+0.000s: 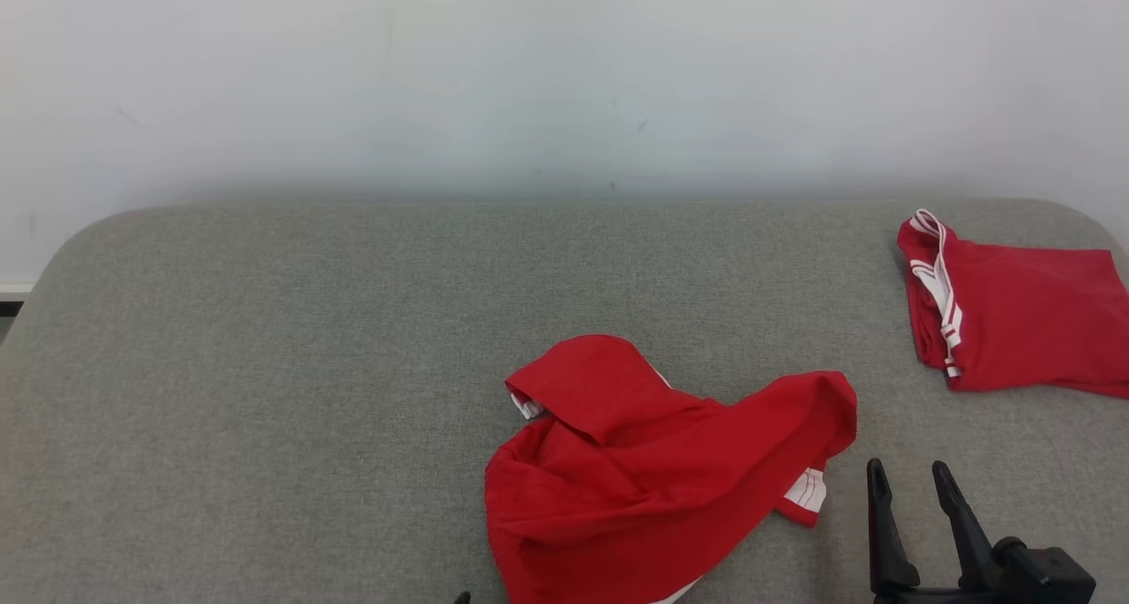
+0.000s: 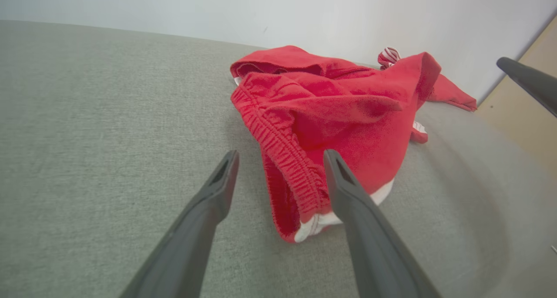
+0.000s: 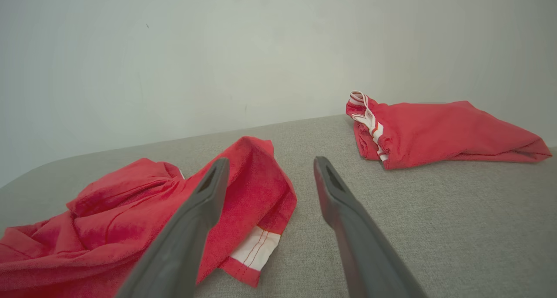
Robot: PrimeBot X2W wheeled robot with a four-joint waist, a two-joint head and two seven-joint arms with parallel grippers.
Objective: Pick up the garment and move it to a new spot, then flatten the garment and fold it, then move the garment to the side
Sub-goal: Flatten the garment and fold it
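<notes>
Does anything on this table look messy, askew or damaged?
The crumpled red garment near the front edge lies bunched, a flap folded over and white trim poking out, unlike the folded red garment at far right. No damage; left gripper and right gripper stand open, empty.

Grey fabric-covered tabletop (image 1: 265, 366) with rounded far corners, close against a pale wall (image 1: 529, 75) flecked with a few small dark marks. At the far right, lying folded: red shorts (image 1: 1032, 322), white striped trim facing inward.
</notes>
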